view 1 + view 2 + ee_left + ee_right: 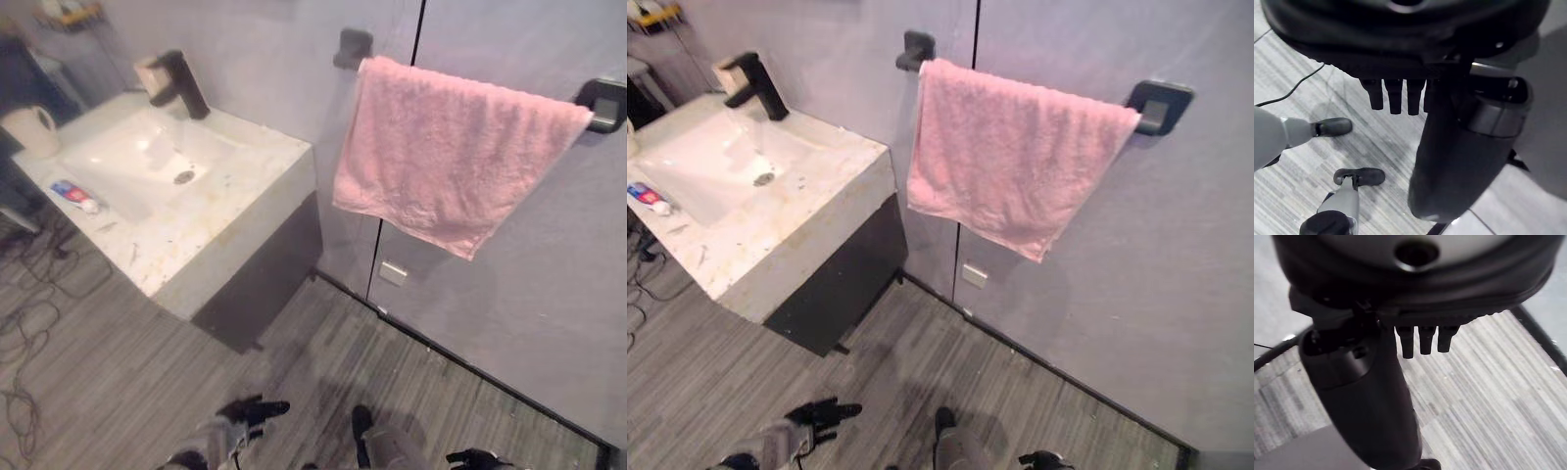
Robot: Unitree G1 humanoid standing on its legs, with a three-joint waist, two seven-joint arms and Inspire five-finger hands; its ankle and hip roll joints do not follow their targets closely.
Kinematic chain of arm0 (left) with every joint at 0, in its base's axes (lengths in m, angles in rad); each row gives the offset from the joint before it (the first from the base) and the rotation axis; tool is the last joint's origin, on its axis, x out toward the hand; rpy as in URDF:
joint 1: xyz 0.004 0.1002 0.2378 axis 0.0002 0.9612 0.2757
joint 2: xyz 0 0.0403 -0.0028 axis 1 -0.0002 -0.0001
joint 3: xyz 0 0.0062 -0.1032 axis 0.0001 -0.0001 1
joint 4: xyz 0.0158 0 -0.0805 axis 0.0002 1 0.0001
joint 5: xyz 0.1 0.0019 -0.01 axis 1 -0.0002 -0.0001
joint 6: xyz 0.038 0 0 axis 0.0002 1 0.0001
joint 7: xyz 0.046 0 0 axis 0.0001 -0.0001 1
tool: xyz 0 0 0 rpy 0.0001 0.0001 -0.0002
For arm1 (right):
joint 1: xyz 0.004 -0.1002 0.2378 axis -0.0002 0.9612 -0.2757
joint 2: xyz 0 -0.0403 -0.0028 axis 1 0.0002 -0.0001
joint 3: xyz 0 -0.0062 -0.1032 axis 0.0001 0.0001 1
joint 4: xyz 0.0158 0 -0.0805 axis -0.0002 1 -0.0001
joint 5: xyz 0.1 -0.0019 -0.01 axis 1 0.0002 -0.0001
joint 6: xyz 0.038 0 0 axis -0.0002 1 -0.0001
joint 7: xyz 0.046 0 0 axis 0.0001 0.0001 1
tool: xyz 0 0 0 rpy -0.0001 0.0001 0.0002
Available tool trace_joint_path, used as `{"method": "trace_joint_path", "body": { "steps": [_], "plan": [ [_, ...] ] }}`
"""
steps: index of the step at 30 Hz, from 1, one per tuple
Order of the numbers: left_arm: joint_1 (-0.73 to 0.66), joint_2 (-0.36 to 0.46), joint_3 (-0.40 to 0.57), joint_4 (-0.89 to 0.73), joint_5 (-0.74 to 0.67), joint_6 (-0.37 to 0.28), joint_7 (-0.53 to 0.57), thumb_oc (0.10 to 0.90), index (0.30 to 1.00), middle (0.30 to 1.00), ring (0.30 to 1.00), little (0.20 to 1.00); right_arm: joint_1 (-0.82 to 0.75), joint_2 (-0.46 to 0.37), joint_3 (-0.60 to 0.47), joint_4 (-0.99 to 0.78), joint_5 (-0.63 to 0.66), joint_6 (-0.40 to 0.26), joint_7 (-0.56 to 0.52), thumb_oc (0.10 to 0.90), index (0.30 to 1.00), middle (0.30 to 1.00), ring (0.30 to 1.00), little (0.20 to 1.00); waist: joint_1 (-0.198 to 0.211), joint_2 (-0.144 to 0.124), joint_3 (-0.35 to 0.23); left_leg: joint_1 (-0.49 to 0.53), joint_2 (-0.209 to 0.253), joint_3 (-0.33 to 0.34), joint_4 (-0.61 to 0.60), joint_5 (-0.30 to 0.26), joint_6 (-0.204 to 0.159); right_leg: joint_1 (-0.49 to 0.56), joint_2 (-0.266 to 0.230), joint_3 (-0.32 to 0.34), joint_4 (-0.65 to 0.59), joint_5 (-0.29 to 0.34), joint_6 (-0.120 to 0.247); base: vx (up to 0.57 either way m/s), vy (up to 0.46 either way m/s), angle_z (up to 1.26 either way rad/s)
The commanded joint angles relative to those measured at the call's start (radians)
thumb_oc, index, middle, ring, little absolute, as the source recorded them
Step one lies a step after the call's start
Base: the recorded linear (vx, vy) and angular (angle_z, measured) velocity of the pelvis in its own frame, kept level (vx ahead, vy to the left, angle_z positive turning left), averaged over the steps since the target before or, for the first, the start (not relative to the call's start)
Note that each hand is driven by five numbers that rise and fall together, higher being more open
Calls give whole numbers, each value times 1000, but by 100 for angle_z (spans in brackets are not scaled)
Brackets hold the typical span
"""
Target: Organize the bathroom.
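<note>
Left eye view: pink towel (446,152) hangs over a black bar (598,103) on the wall, up and well away from both hands, draped unevenly with one corner lower (likely the thing to tidy). Sink (211,230) sits far ahead of the left hand (257,409); a tube (74,195) lies on its rim, a black tap (181,83) at the back. Left hand hangs low above the floor, fingers straight and apart, holding nothing.

Right eye view: same layout; right hand (1043,459) is low at the edge.

Left wrist view: fingers (1393,100) hang straight, nothing between them and the thumb.

Right wrist view: fingers (1422,340) relaxed over bare floor (1498,396), empty. Both arms are moving.
</note>
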Motion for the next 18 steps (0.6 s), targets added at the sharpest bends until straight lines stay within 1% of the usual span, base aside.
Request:
{"method": "trace_joint_path", "body": {
  "steps": [1,2,3,4,5,6,7,8,9,10,11,12,13,14,15,16,17,18],
  "plan": [
    [62,21,50,19,-256,73,-73,800,900,900,900,900,-15,-1,13,22,12,15,-8,800,900,900,900,900,-22,-76,-13,18,-105,31,5,-32,15,-39,105,-82,-178,135,152,-226,127,1],
    [73,16,65,23,-332,79,-77,800,900,900,900,900,-9,-1,10,24,15,13,-8,800,900,900,900,900,-22,-77,-11,18,-110,35,-1,-28,19,-44,107,-79,-179,142,152,-286,138,1],
    [89,6,82,19,-409,113,-78,800,900,900,900,900,2,-4,3,28,18,18,-2,800,900,900,900,900,-29,-71,-10,16,-105,24,-9,-18,24,-50,123,-18,-166,135,149,-229,105,2],
    [89,6,82,19,-409,113,-78,800,900,900,900,900,2,-4,3,28,18,18,-2,800,900,900,900,900,-29,-71,-10,16,-105,24,-9,-18,24,-50,123,-18,-166,135,149,-230,86,20],
    [96,0,90,12,-417,148,-54,800,900,900,900,900,14,-6,-3,32,33,23,-2,800,900,900,900,900,-44,-57,-12,8,-91,15,-9,-12,30,-59,118,55,-142,126,148,-158,16,42],
    [109,-3,89,2,-356,182,-72,800,900,900,900,900,37,-1,-17,39,88,47,-11,800,900,900,900,900,-65,-28,-16,-7,-56,-2,8,-10,32,-64,75,165,-85,113,159,-174,20,62],
    [112,-2,88,0,-351,191,-76,800,900,900,900,900,42,0,-20,39,92,52,-14,800,900,900,900,900,-68,-22,-18,-13,-47,-2,15,-12,32,-67,63,187,-68,108,162,-113,12,165],
    [121,1,84,-5,-317,226,-93,800,900,900,900,900,48,-5,-25,44,109,76,-15,800,900,900,900,900,-77,-4,-15,-12,-25,4,31,-20,31,-46,25,220,-48,95,172,-123,48,215],
    [140,4,84,-5,-228,258,-140,800,900,900,900,900,49,-8,-27,54,141,107,-29,800,900,900,900,900,-77,19,-13,-10,16,31,55,-24,25,-2,-38,227,-14,69,184,-178,46,263],
    [152,8,82,-3,-172,274,-174,800,900,900,900,900,46,-7,-28,58,163,130,-40,800,900,900,900,900,-71,26,-15,-8,39,51,68,-25,20,29,-69,216,-5,57,189,-239,7,183],
    [161,15,85,1,-120,289,-199,800,900,900,900,900,43,-3,-29,63,181,144,-46,800,900,900,900,900,-60,26,-21,-11,58,77,78,-21,14,60,-87,197,-10,46,196,-224,-43,195],
    [165,20,89,2,-74,294,-218,800,900,900,900,900,39,1,-30,66,203,146,-57,800,900,900,900,900,-53,20,-28,-15,66,94,81,-15,9,88,-92,182,-33,44,201,-218,-71,145],
    [165,25,88,5,-59,305,-233,800,900,900,900,900,35,5,-29,67,197,142,-60,800,900,900,900,900,-46,8,-41,-26,65,107,78,-7,7,117,-92,163,-81,49,202,-199,-76,149],
    [152,23,77,15,-77,321,-218,800,900,900,900,900,30,-4,-25,59,144,125,-43,800,900,900,900,900,-44,2,-55,-56,49,104,75,-3,14,120,-71,170,-110,46,192,-130,-51,75],
    [152,23,76,15,-77,321,-217,800,900,900,900,900,30,-4,-25,59,143,125,-43,800,900,900,900,900,-44,3,-56,-58,49,104,75,-3,14,118,-71,170,-110,46,192,-104,-61,54],
    [142,19,68,24,-87,339,-187,800,900,900,900,900,33,-14,-20,49,119,111,-34,800,900,900,900,900,-48,9,-57,-77,45,109,81,4,15,106,-57,174,-93,34,183,-55,-49,-12],
    [142,19,66,24,-84,342,-184,800,900,900,900,900,34,-16,-20,44,121,107,-35,800,900,900,900,900,-49,11,-57,-82,44,110,84,7,15,101,-52,175,-87,30,181,-112,-97,-24],
    [141,20,58,20,-86,346,-176,800,900,900,900,900,36,-23,-19,21,136,99,-39,800,900,900,900,900,-53,15,-55,-94,42,110,93,8,16,89,-36,173,-66,10,173,-108,-111,-11]
  ]
}}
